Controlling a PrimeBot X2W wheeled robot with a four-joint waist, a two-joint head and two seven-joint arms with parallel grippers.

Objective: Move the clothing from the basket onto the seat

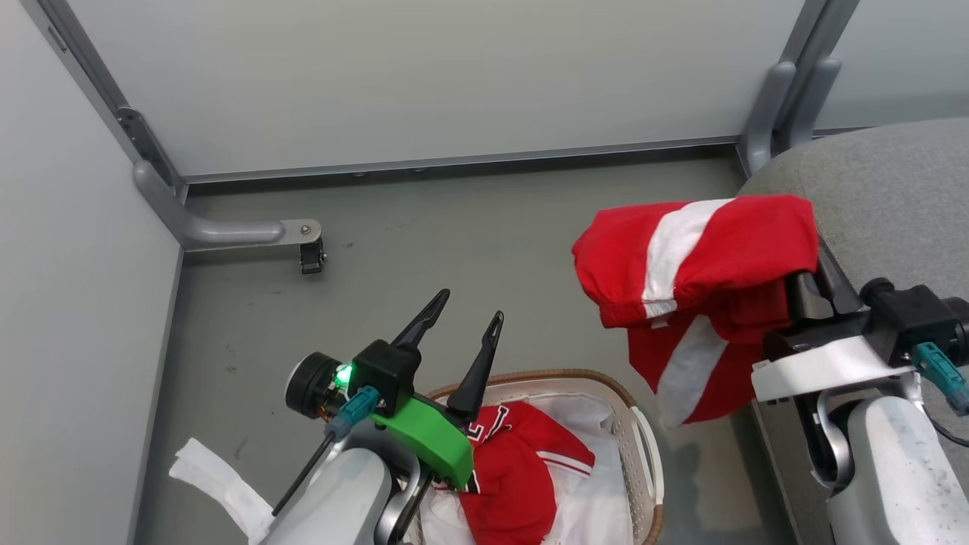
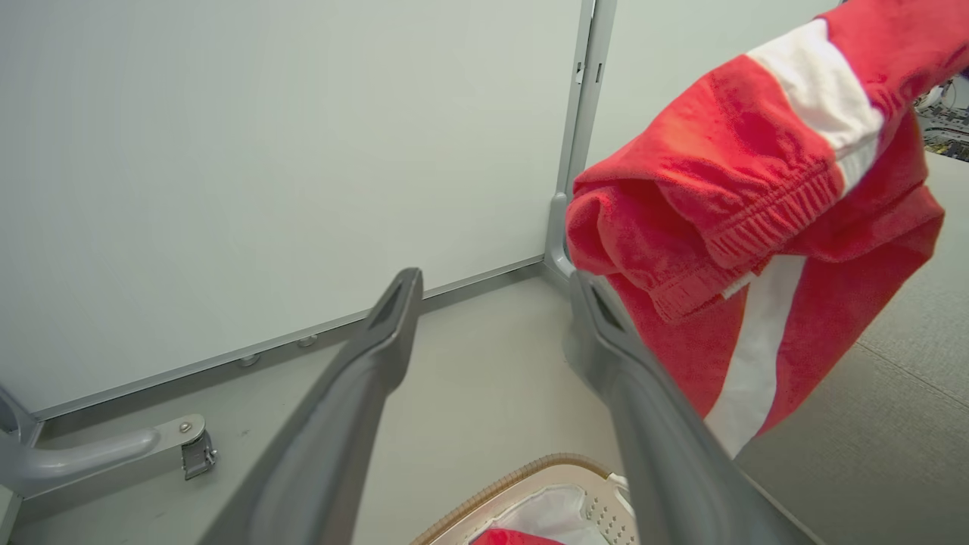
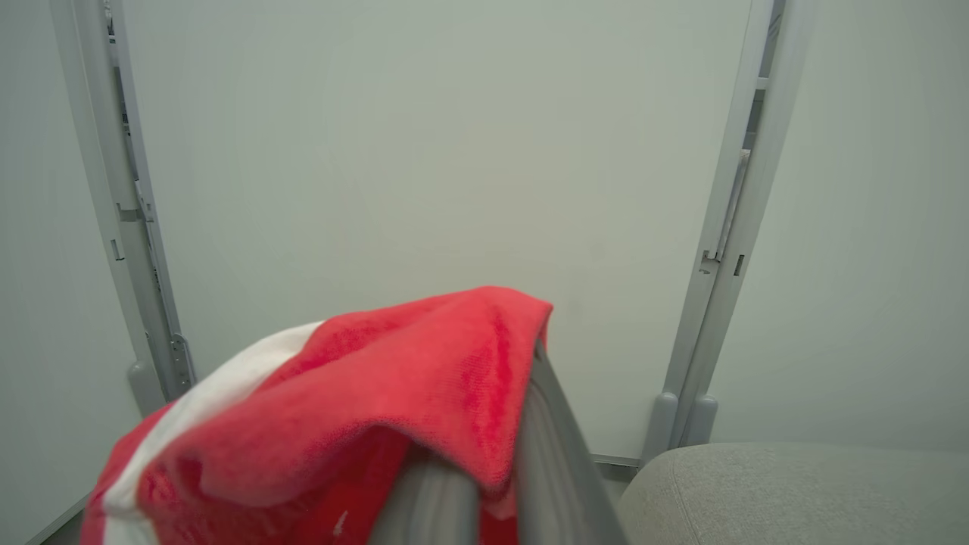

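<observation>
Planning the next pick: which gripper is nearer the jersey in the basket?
Left. The left gripper hovers above the jersey; the right gripper is off beside the seat, holding shorts.

A grey floor carries everything here, scuffed with a few dark marks and bounded by pale partition panels. The oval basket with its brown woven-look rim stands on the floor near the bottom of the head view. A crumpled white strip is attached to the left arm, clear of the side panel. A grey partition foot with a small black caster rests farther back. The grey upholstered seat stands at the right.
</observation>
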